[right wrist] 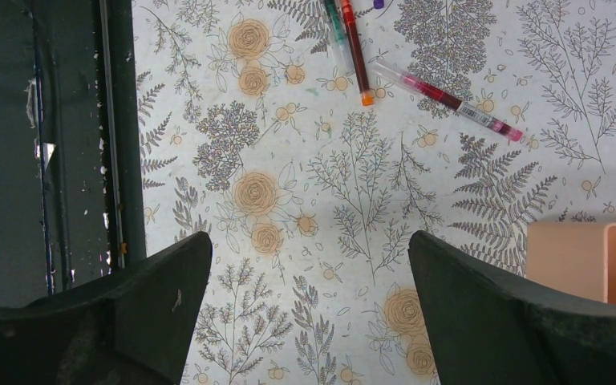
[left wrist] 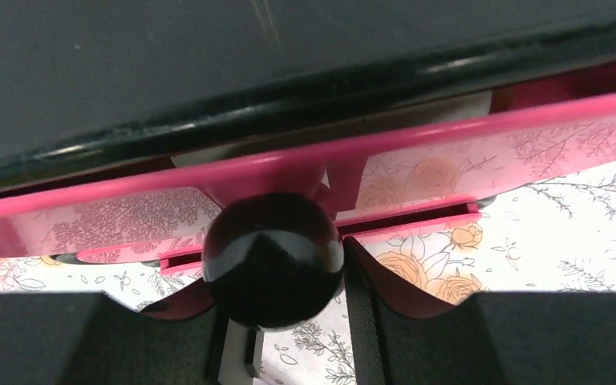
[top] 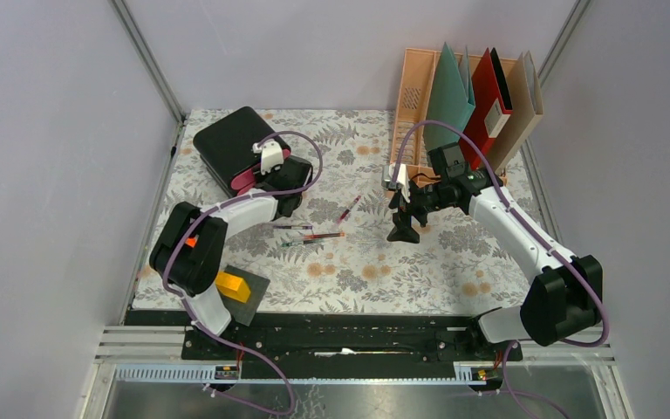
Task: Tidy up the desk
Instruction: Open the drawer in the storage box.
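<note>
- The left pincer [left wrist: 279, 325] reaches low to the box [top: 227, 144] at the far-left corner of the table [top: 454, 262]. Its fingers flank a black knob [left wrist: 273, 257]; I cannot tell whether they pinch it.
- The right pincer [top: 403, 229] hangs spread wide, pointing down over mid-table near the rack [top: 414, 87].
- The table spreads ahead of both arm bases.
- Only the left wrist view shows the knob, on a pink drawer front [left wrist: 449, 152].
- The right wrist view shows pens [right wrist: 449, 100] close up.
</note>
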You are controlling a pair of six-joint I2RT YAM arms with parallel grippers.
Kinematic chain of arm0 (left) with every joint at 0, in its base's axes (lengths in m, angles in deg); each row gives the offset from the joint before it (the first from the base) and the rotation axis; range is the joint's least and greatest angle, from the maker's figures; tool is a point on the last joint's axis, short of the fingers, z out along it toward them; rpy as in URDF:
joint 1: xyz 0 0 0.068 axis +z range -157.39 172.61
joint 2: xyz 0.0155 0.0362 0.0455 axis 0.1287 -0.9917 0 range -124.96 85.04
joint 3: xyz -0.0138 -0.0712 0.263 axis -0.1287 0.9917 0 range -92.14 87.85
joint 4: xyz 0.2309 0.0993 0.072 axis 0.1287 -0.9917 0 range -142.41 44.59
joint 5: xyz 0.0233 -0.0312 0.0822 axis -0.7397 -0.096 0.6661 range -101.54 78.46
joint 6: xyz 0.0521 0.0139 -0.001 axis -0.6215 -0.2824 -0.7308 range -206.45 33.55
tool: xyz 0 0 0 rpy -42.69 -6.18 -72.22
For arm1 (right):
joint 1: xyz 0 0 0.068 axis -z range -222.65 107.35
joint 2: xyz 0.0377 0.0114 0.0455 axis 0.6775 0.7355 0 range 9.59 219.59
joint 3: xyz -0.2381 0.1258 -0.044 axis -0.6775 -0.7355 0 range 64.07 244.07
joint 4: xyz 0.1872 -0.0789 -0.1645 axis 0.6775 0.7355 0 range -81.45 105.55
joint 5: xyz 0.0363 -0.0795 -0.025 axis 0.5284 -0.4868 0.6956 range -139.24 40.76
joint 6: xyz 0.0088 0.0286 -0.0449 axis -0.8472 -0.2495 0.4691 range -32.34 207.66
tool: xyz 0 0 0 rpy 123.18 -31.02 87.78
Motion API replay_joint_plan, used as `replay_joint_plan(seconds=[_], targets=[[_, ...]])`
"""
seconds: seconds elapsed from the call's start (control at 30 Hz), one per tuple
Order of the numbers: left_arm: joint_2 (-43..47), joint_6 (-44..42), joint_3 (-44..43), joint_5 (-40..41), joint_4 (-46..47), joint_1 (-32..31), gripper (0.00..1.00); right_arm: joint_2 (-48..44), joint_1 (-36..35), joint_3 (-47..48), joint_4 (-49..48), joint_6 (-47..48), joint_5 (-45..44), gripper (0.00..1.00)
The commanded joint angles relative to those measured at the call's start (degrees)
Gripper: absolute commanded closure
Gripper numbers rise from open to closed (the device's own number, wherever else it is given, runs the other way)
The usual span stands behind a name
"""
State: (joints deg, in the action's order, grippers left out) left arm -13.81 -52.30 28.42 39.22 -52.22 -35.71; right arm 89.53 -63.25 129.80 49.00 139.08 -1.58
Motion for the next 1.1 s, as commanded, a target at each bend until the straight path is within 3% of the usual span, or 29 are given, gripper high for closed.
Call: replay_joint_plan(seconds=[0.0,0.2,0.6,0.7,0.83,0.9,1.0,1.07], targets=[[-0.02,1.04,-2.87,1.77,0.66,0.72,0.66,0.48,0.28,0.27,0.69,1.14,1.82,0.0],[1.99,2.38,-2.09,-1.0,-0.46,0.21,0.89,0.46,0.3,0.27,0.69,1.14,1.74,0.0],[7.52,16.67,5.29,-1.71,-7.22,-12.57,0.89,0.41,0.3,0.21,0.69,1.18,1.77,0.0],[8.61,16.22,5.73,-1.77,-7.72,-12.62,0.7,0.39,0.3,0.14,0.72,1.23,2.0,0.0],[12.18,10.78,5.43,-6.09,-6.17,-12.59,0.27,-0.02,0.3,0.1,0.71,1.23,1.83,0.0],[14.3,7.14,5.74,-9.97,-4.5,-12.64,0.13,-0.13,0.3,0.1,0.69,1.27,1.74,0.0],[18.59,1.97,7.94,-16.23,-1.26,-12.62,0.02,-0.09,0.3,0.01,0.75,1.32,1.95,0.0],[21.94,-2.23,10.22,-21.63,1.98,-12.59,0.01,-0.2,0.31,0.01,0.71,1.32,2.12,0.0]])
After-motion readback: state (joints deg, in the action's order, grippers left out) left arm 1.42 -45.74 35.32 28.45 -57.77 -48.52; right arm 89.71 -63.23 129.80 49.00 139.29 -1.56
